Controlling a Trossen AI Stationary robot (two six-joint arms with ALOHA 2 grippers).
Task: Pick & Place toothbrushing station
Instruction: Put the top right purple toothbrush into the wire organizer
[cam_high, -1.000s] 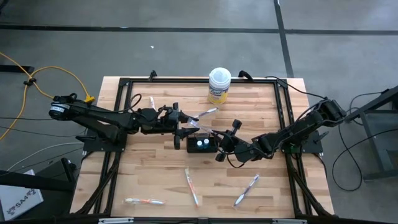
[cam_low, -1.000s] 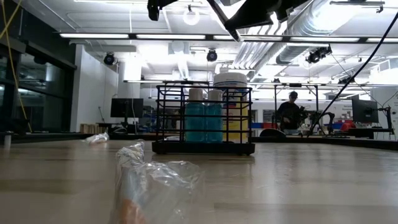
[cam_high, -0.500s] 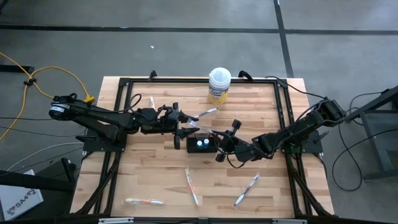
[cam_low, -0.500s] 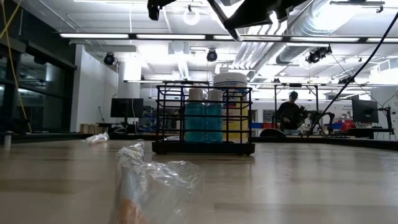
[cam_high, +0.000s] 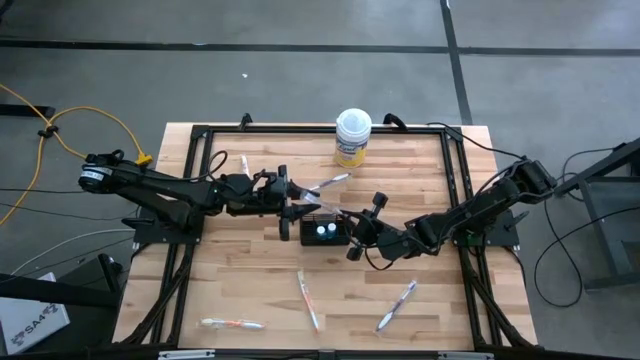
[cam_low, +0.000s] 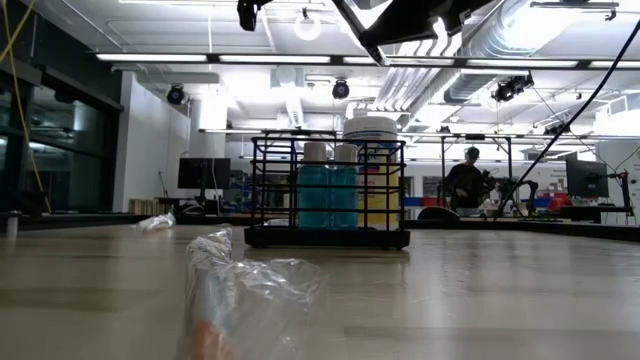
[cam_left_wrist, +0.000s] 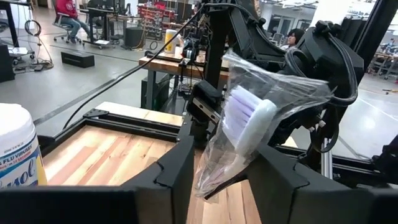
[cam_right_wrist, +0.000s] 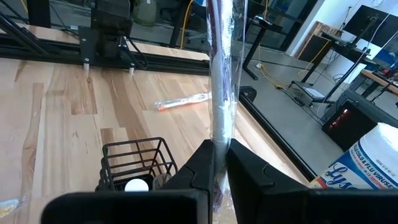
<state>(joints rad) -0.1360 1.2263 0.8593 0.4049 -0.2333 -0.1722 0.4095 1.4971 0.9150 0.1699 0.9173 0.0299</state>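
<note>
The black wire-mesh holder (cam_high: 325, 230) stands on its base mid-table with two teal white-capped tubes (cam_low: 328, 190) upright in it. Above its far side a toothbrush in a clear wrapper (cam_left_wrist: 249, 118) spans the gap between both arms. My right gripper (cam_high: 352, 222) is shut on one end of it. My left gripper (cam_left_wrist: 221, 158) points level from the table's left. Its fingers stand on either side of the bristle end, with a gap still showing. My right gripper pinches the wrapped toothbrush's handle end (cam_right_wrist: 217, 134) between its two fingers. It comes in from the table's right, slanting slightly down, and the toothbrush runs on forward along the fingers, lifted clear above the holder. My left gripper has the crinkled wrapper (cam_left_wrist: 214, 171) reaching both fingers; whether they touch it I cannot tell.
A white-lidded yellow tub (cam_high: 352, 137) stands at the table's far edge. Several wrapped toothbrushes lie loose on the wood: near the tub (cam_high: 335, 180), far left (cam_high: 243, 163), and toward the near edge (cam_high: 308, 300), (cam_high: 396, 305), (cam_high: 232, 323). A person stands in the room behind (cam_low: 465, 180).
</note>
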